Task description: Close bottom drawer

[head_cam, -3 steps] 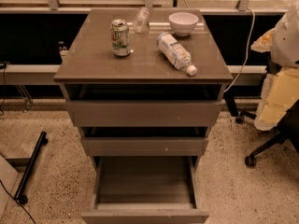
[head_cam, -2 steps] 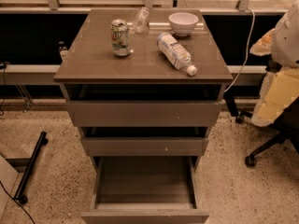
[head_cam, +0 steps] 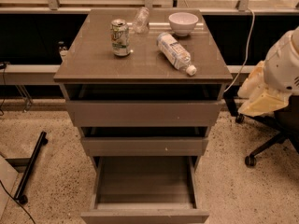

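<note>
Bottom drawer (head_cam: 145, 183) stands fully extended; closing is not yet begun. Robot arm (head_cam: 282, 69) sits well apart at right; gripper is in view, but jaw state cannot be told.

Open floor (head_cam: 60, 181) flanks bottom drawer (head_cam: 145, 183); claw in view near right edge.

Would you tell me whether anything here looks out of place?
Yes: the bottom drawer is pulled far out, and a water bottle lies on its side on the cabinet top. The gripper is in view at the right.
</note>
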{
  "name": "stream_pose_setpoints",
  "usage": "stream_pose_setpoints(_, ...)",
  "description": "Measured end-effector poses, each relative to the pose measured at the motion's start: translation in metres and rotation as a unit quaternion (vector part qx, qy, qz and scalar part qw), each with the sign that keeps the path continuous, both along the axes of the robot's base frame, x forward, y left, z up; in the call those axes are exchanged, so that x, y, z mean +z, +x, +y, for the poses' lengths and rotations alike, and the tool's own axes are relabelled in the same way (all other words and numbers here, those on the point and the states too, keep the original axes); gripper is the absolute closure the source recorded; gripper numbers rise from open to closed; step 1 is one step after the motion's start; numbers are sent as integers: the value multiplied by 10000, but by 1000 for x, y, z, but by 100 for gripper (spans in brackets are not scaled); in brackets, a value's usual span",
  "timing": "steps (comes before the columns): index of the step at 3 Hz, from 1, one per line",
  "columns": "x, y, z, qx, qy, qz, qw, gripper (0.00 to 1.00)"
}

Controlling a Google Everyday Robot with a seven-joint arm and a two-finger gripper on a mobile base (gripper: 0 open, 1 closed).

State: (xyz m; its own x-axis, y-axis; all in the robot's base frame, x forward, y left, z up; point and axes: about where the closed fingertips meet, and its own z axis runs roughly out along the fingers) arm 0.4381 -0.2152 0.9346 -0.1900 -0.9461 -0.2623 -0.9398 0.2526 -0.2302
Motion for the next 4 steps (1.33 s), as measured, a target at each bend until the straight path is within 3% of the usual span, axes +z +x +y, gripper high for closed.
stream_pose_setpoints(1,-41,3,-3,21,286,31,9996,83)
stream_pose_setpoints(2,-39,6,-3,-10,284,-82,9996,100)
stream_pose_setpoints(3,-38,6,-3,-5,275,-72,9996,100)
stream_pose_setpoints(4,-55,-1,4,-55,326,122,9994,100)
